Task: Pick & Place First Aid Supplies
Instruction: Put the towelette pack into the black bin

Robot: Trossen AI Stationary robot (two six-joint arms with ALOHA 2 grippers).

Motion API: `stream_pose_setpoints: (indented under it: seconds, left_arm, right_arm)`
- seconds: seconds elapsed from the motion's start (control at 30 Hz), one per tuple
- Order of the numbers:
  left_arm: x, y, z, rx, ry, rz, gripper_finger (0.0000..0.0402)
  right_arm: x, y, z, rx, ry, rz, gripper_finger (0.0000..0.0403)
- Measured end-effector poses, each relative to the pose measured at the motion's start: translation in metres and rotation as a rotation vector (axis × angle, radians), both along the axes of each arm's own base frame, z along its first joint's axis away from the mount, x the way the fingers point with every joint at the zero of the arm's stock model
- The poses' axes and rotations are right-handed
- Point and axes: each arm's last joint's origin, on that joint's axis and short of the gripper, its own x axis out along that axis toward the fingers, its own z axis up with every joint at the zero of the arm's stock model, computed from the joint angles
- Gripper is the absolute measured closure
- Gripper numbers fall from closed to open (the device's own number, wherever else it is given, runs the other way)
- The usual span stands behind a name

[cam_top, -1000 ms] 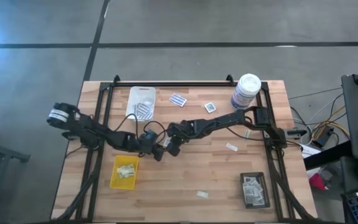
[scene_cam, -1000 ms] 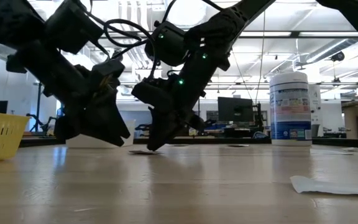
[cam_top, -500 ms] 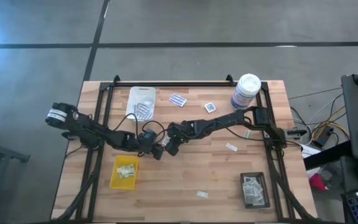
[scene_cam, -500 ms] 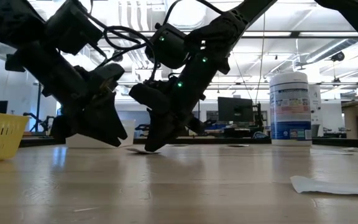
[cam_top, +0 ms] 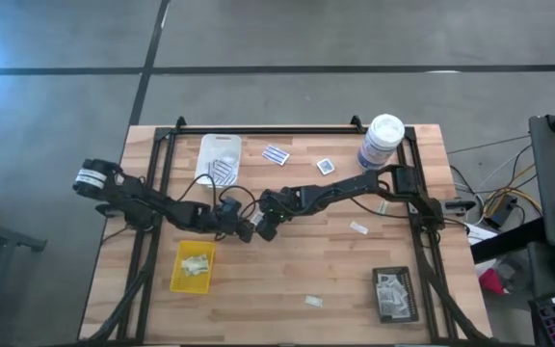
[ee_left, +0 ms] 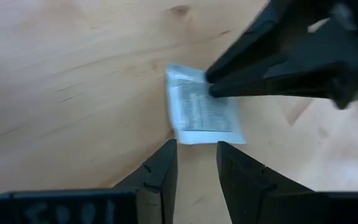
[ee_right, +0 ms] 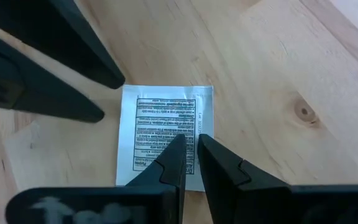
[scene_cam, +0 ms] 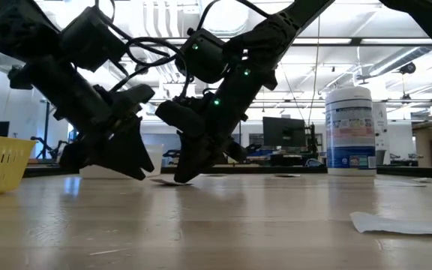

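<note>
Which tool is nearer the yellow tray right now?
Left. The left tool sits just up and to the right of the yellow tray, near the table's middle. The right tool meets it from the far side.

Both grippers meet near table [cam_top: 287, 280] centre: left gripper [cam_top: 242, 229] reaches from nine o'clock, right gripper [cam_top: 259, 229] from three o'clock.

A tall white canister [cam_top: 383, 141] with a blue label stands upright near the far right corner of the wooden table [cam_top: 287, 280]; a white tray [cam_top: 220, 157] lies near the far edge; a yellow tray [cam_top: 193, 267] sits toward the near left; a black tray [cam_top: 394, 295] sits near the right corner.
</note>
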Motion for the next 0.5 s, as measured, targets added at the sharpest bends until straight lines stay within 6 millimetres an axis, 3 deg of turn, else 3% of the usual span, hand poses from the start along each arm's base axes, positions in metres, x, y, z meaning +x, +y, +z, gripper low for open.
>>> stream_pose_setpoints:
  seconds: [0.5]
  left_arm:
    - [-0.0005, 0.0039, -0.0009, -0.028, 0.004, 0.045, 0.0293]
  right_arm:
    - [0.0007, 0.0002, 0.0001, -0.001, -0.010, 0.005, 0.0360]
